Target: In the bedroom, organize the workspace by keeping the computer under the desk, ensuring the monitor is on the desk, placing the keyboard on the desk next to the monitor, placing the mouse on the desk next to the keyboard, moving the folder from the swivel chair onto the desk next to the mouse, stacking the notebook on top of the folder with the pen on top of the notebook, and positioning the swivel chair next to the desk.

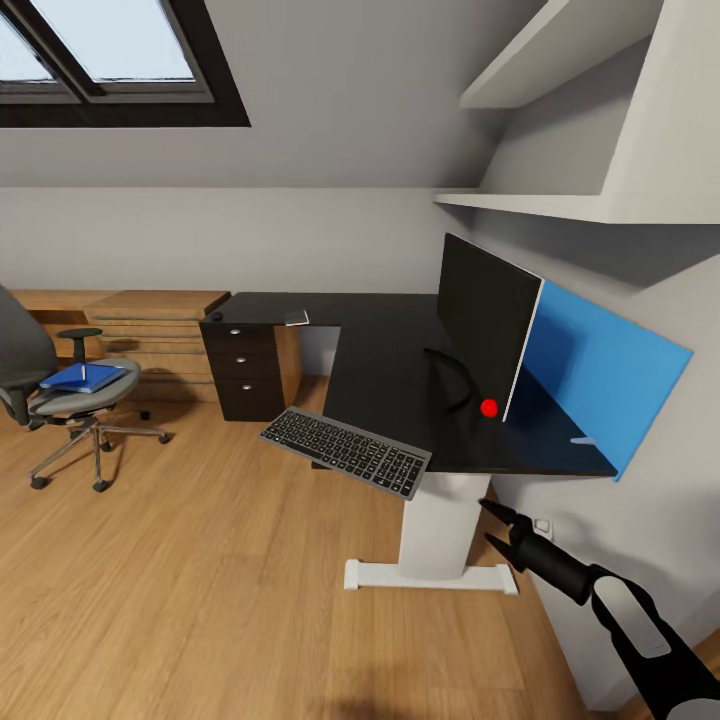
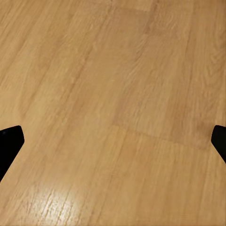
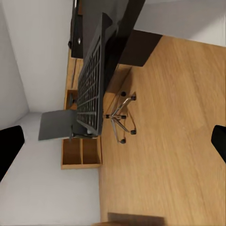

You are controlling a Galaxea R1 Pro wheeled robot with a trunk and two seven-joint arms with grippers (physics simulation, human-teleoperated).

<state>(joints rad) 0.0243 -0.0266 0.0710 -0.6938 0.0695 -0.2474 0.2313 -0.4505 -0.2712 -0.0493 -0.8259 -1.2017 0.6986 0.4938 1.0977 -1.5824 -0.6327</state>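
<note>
The black desk point(image 1: 385, 370) runs along the wall and out toward me. On its right wing the monitor point(image 1: 487, 325) stands upright. The keyboard point(image 1: 345, 452) lies at the near corner, overhanging the edge; the right wrist view sees the keyboard point(image 3: 92, 80) at a slant, its keys showing. A small mouse point(image 1: 215, 316) and a thin grey notebook point(image 1: 297, 318) rest on the far wing. The blue folder point(image 1: 85, 377) lies on the swivel chair point(image 1: 20, 355) at the left. My right gripper point(image 1: 493, 527) point(image 3: 113, 141) is open, below the desk's front edge. My left gripper point(image 2: 113, 141) is open over bare floor. The computer is out of view.
A three-drawer black unit point(image 1: 240, 372) sits under the desk's far wing, with light-wood shelves point(image 1: 150, 325) behind the chair. The desk's white leg point(image 1: 440, 535) is just left of my right gripper. A blue wall panel point(image 1: 600, 365) stands behind the monitor. Wood floor point(image 1: 200, 590) spreads in front.
</note>
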